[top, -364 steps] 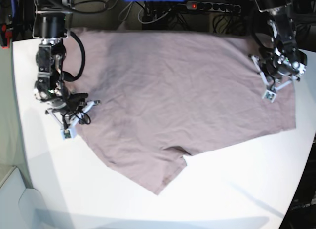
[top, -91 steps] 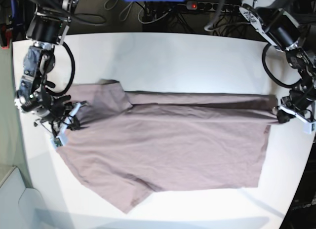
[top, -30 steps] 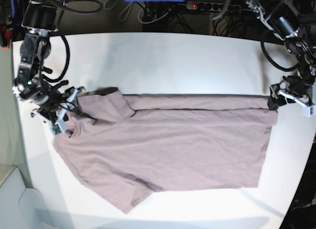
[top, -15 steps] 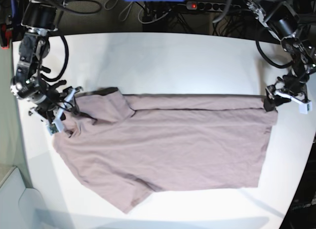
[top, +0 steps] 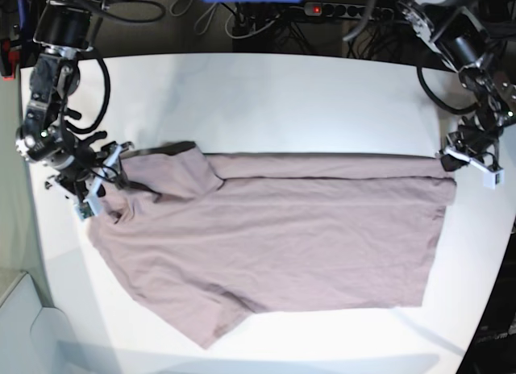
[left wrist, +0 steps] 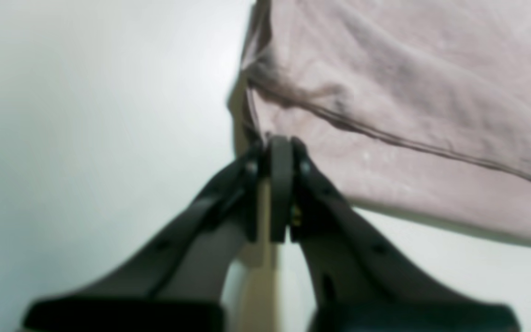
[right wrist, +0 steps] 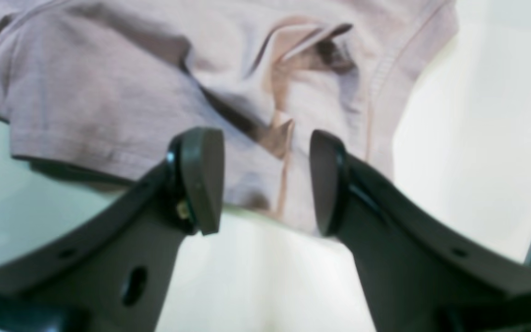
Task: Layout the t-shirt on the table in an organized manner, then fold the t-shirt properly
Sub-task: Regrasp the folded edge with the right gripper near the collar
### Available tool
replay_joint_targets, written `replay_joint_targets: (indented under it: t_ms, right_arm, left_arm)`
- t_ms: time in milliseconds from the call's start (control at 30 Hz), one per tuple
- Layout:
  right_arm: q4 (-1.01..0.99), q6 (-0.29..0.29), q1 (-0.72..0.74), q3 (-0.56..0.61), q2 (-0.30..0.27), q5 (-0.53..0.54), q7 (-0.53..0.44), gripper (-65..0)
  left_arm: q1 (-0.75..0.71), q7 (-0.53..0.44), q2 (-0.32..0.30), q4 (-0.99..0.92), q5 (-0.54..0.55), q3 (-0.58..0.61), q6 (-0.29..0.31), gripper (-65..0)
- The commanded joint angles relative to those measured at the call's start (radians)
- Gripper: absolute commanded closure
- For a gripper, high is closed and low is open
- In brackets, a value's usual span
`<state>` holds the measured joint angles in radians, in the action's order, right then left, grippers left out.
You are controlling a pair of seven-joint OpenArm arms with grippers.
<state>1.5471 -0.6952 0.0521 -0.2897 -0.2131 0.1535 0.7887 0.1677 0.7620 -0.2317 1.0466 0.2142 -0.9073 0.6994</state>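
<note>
Spread across the white table (top: pixel 266 100), the mauve-pink t-shirt (top: pixel 282 237) lies flat, its far edge folded over in a long band and one sleeve pointing toward the near edge. At the shirt's folded corner the left gripper (left wrist: pixel 278 152) is pinched together on the cloth edge. Opposite, the right gripper (right wrist: pixel 265 177) hovers over the sleeve-side cloth with its jaws apart, holding nothing.

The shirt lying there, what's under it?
Only the white table shows around the t-shirt. The far edge is folded over, so cloth lies beneath cloth there. Whatever else may sit under it is covered.
</note>
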Motion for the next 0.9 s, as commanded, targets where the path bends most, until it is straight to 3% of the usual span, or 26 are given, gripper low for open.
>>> replay_joint_targets:
  t_ms: [0,200,600,867]
  right_arm:
    - [0.02,-0.003,0.019,-0.004,-0.012,0.013,-0.022,-30.6]
    - [0.02,-0.003,0.013,-0.073,-0.007,0.011,-0.022,-30.7]
    - [0.006,-0.003,0.012,-0.096,-0.021,0.007,-0.024,-31.1]
    - [-0.176,-0.003,0.041,-0.136,-0.062,0.007,-0.097,-31.1]
  left_arm:
    - [0.014,-0.011,-0.015,0.011,0.009,0.0,-0.001,-0.4]
    - [0.013,-0.002,-0.015,0.019,0.012,0.0,-0.001,-0.3]
    - [0.013,-0.002,-0.016,0.019,0.012,0.0,-0.001,-0.3]
    - [0.011,-0.002,-0.015,0.019,0.012,0.0,-0.001,-0.3]
